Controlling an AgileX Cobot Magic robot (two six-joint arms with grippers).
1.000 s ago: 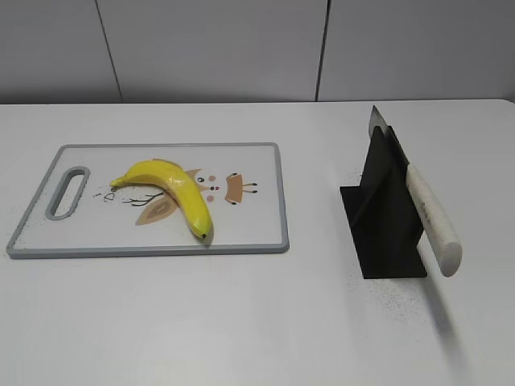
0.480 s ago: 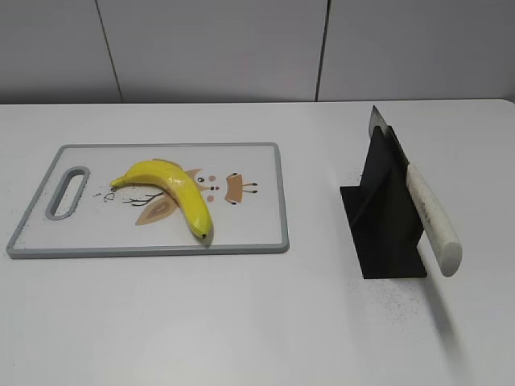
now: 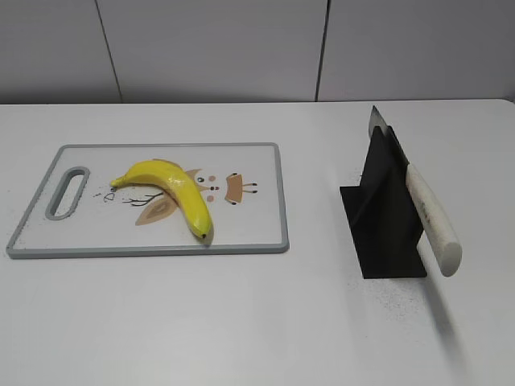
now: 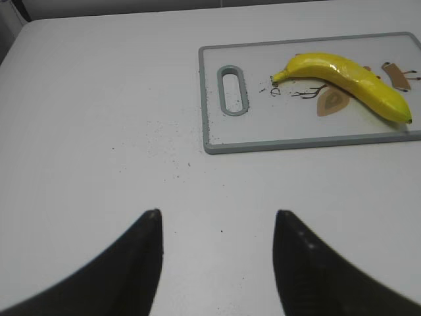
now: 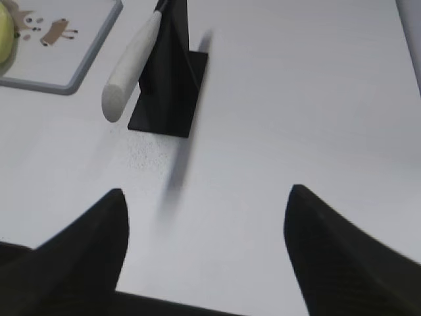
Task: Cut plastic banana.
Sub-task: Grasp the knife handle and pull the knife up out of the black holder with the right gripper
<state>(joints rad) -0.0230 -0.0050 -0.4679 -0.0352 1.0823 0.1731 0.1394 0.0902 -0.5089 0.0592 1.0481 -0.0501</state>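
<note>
Knife (image 3: 426,211) blade mostly hidden in black stand (image 3: 381,217); banana (image 5: 4,33) cut off by right wrist view's edge.

I seem to be working in a lab test setup, not a kitchen: a bare white table (image 3: 241,322) backed by plain grey wall panels (image 3: 209,48), with a printed cutting board (image 3: 241,161) left and a black knife stand (image 3: 382,221) right.

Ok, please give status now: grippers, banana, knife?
Left gripper and right gripper open, empty. Banana uncut on cutting board. Knife in stand. Nothing blocking.
</note>
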